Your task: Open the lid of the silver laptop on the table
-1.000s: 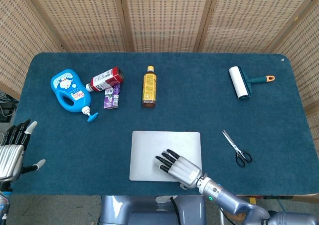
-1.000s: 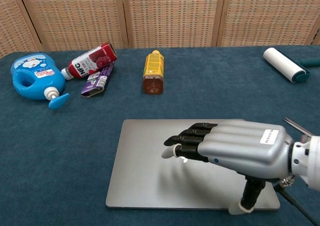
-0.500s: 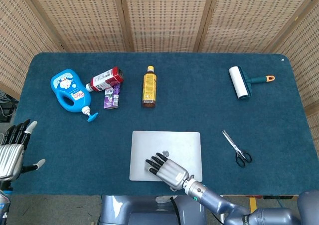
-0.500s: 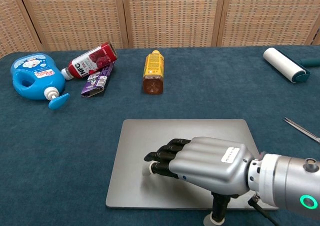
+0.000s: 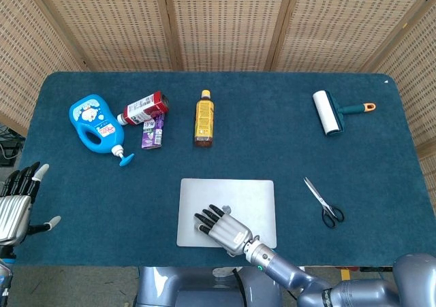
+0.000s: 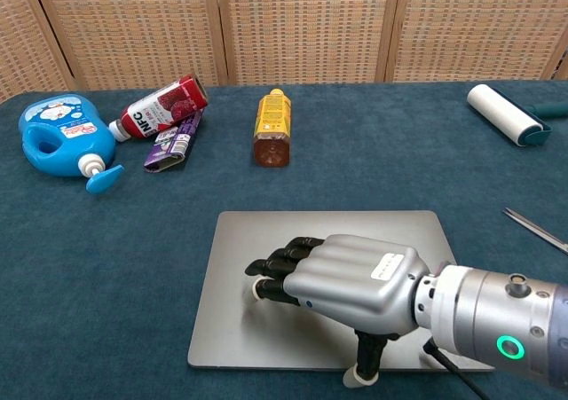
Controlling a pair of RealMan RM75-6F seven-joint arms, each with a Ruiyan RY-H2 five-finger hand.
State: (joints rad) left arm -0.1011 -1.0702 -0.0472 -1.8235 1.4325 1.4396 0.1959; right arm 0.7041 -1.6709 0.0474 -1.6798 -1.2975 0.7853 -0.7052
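Observation:
The silver laptop [image 5: 228,197] [image 6: 266,258] lies flat with its lid down near the table's front edge. My right hand [image 5: 222,228] [image 6: 342,282] is over the laptop's front part, fingers stretched toward the left and its thumb pointing down at the front edge; it holds nothing. Whether the fingertips touch the lid I cannot tell. My left hand [image 5: 16,203] hangs off the table's left front corner, fingers apart and empty.
At the back left lie a blue jug [image 5: 95,124] [image 6: 60,134], a red bottle [image 5: 144,107] [image 6: 160,106] and a purple pack [image 5: 152,131]. An amber bottle [image 5: 204,118] [image 6: 272,125] lies behind the laptop. Scissors [image 5: 324,203] and a lint roller [image 5: 330,112] [image 6: 503,113] are to the right.
My right hand has moved leftward and down toward the laptop lid. The lid stays down and the left hand has barely shifted.

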